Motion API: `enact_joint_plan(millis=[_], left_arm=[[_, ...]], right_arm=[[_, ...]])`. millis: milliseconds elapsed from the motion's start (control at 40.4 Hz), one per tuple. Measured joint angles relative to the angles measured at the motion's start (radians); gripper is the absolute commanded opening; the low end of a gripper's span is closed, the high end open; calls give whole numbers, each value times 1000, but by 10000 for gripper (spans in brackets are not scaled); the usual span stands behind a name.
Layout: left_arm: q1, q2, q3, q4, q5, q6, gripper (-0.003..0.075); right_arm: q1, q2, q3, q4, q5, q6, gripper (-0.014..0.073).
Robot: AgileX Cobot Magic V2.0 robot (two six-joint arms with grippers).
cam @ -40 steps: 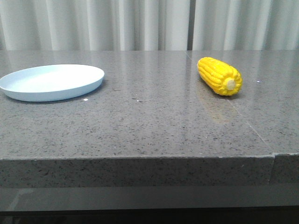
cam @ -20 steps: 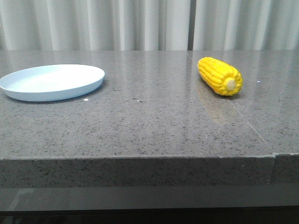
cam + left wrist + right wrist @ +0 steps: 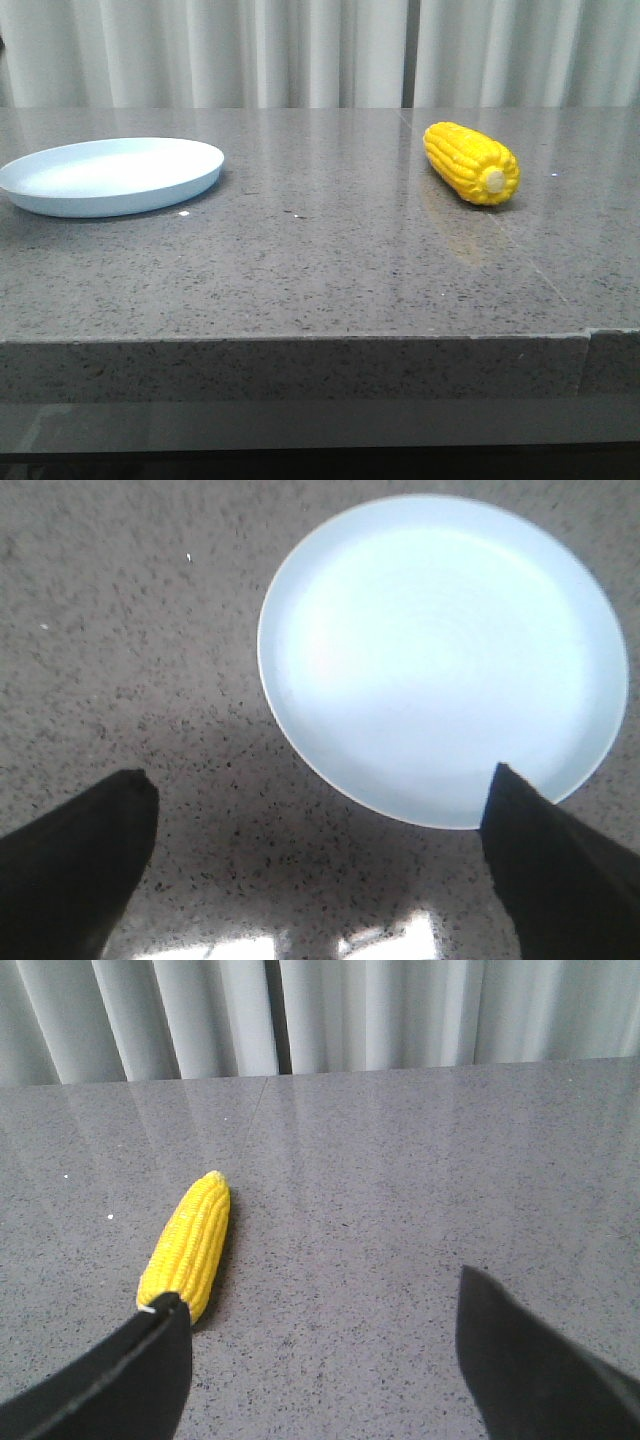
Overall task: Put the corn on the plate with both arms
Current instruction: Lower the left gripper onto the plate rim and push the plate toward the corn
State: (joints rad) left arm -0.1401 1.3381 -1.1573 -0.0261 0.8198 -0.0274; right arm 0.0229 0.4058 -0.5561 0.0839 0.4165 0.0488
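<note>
The yellow corn [image 3: 470, 162] lies on the grey stone table at the right, its pale stub end toward the camera. The pale blue-white plate [image 3: 60, 200] sits at the left, with nothing on it. Only a small dark bit of my left arm shows in the front view, at the left edge. In the left wrist view the plate [image 3: 300, 710] lies below and ahead of my open, empty left gripper [image 3: 320, 805]. In the right wrist view the corn [image 3: 192, 1240] lies just beyond one finger of my open, empty right gripper [image 3: 320, 1305], off to one side of the gap.
The table's front edge [image 3: 300, 340] runs across the front view, with a seam [image 3: 586, 335] near its right end. White curtains [image 3: 300, 50] hang behind the table.
</note>
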Motion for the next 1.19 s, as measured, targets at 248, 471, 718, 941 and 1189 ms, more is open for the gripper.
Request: enact_joint_plan(millis=[248, 471, 718, 941, 1189], left_arm=[[9, 286, -178, 0, 116, -2, 615], [9, 401, -212, 0, 112, -2, 521], [9, 427, -219, 0, 84, -2, 209], [9, 428, -223, -3, 70, -6, -20], [9, 428, -227, -58, 56, -6, -20]], right_arm=[[0, 0, 0, 0, 0, 0, 576], [0, 0, 0, 0, 0, 0, 576], [0, 0, 0, 0, 0, 0, 576], [0, 0, 0, 0, 0, 0, 576], [0, 0, 0, 0, 0, 0, 576]])
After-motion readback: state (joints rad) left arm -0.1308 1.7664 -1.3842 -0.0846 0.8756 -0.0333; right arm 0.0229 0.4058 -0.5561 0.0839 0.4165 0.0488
